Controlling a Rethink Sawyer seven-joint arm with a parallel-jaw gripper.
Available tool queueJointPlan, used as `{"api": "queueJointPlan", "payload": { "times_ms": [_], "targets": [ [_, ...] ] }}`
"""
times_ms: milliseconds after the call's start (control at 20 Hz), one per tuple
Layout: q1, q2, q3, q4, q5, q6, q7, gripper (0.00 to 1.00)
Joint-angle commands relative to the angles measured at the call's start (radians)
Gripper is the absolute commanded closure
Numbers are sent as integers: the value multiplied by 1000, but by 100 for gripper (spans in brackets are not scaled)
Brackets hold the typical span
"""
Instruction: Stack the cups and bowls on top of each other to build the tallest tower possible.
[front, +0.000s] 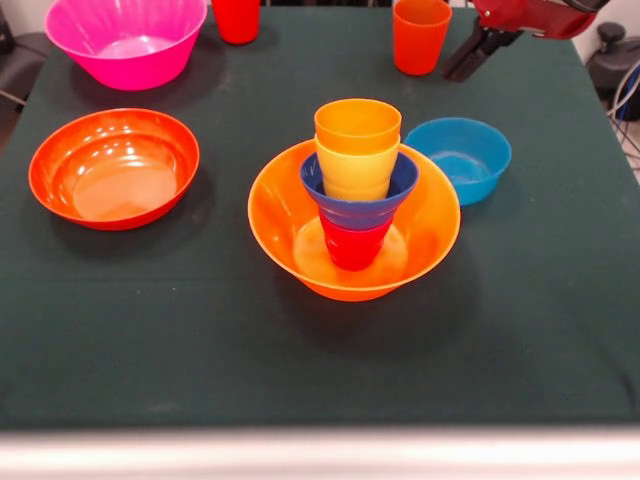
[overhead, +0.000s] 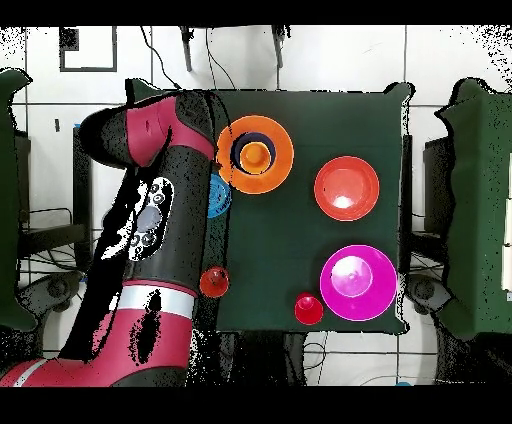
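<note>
At mid-bench, tower (front: 355, 205) four pieces above its yellow-orange base bowl (front: 300, 235), pink bowl (front: 125, 40), orange-red bowl (front: 113, 167), light blue bowl (front: 462, 157) and two cups (front: 420, 35) unstacked, jaws closed and empty.

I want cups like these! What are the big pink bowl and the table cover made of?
The pink bowl looks like shiny plastic: light glints on it and glows through its wall. The table cover looks like dull dark green cloth, with no shine.
</note>
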Motion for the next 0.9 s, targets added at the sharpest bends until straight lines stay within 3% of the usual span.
{"api": "queueJointPlan", "payload": {
  "times_ms": [50,200,250,550,700,900],
  "targets": [
    [-23,39,57,-32,10,56,168,100],
    [-27,32,68,-18,28,56,178,100],
    [-31,26,77,-1,49,63,185,0],
    [-50,-31,128,132,172,42,255,0],
    [-53,-90,166,273,261,-90,286,0],
    [-43,-149,184,405,346,-162,295,0]
  ]
}}
